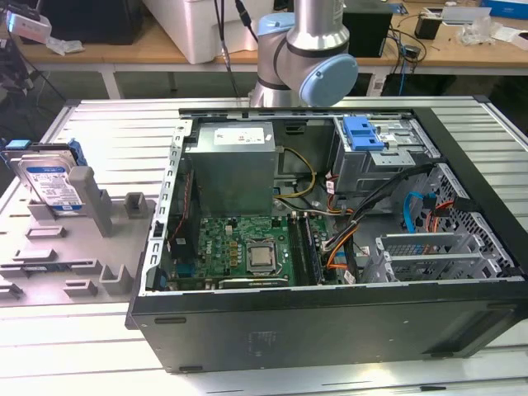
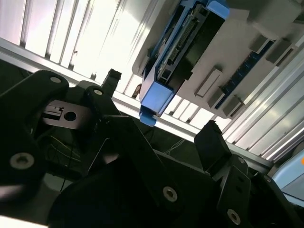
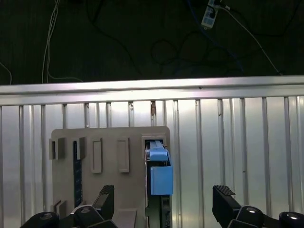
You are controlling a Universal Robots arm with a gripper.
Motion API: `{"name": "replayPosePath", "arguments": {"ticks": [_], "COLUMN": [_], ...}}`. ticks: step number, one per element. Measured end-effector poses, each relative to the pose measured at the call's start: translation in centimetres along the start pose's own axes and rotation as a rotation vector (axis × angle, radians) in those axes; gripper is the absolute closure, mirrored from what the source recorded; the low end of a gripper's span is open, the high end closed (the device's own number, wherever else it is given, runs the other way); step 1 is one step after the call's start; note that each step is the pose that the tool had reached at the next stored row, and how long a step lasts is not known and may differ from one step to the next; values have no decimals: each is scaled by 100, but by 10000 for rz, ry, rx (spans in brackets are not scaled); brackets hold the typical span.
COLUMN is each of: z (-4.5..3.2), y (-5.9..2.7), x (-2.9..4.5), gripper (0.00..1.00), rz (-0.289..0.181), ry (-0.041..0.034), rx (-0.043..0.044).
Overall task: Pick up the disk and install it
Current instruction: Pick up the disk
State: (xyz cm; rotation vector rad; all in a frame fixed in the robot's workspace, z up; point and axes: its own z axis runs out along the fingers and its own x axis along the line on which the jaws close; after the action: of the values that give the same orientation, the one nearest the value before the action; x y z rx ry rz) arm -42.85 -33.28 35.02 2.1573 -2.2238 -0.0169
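Observation:
The disk (image 1: pixel 51 183) is a silver drive with a blue-and-white label in a blue carrier. It leans upright in a slot of the grey holder plate (image 1: pixel 49 252) at the exterior view's left. In both wrist views I see it edge-on: the disk (image 3: pixel 159 176) and the disk (image 2: pixel 180 45) stand in the plate some way beyond my fingers. My gripper (image 3: pixel 165 199) is open, its two black fingertips (image 3: pixel 107 199) spread wide, and nothing is between them. The gripper (image 2: pixel 161 111) hangs above the disk, apart from it.
An open computer case (image 1: pixel 165 247) lies on the slatted metal table (image 1: pixel 115 124), with the motherboard, a grey power supply (image 1: pixel 231 169), cables and a blue bracket (image 1: pixel 363 132) at the drive bay. The arm (image 1: pixel 301 49) rises behind the case. The holder plate (image 3: pixel 109 142) carries several grey blocks.

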Motion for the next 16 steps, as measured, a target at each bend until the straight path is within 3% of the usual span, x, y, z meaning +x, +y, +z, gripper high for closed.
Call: {"name": "replayPosePath", "arguments": {"ticks": [6, 10, 16], "z": [67, 162, 240], "y": [8, 18, 23], "x": [-1, -3, -5], "gripper": [10, 10, 10], "rz": [-182, -366, -490], "ry": [100, 165, 207], "rx": [7, 14, 17]}}
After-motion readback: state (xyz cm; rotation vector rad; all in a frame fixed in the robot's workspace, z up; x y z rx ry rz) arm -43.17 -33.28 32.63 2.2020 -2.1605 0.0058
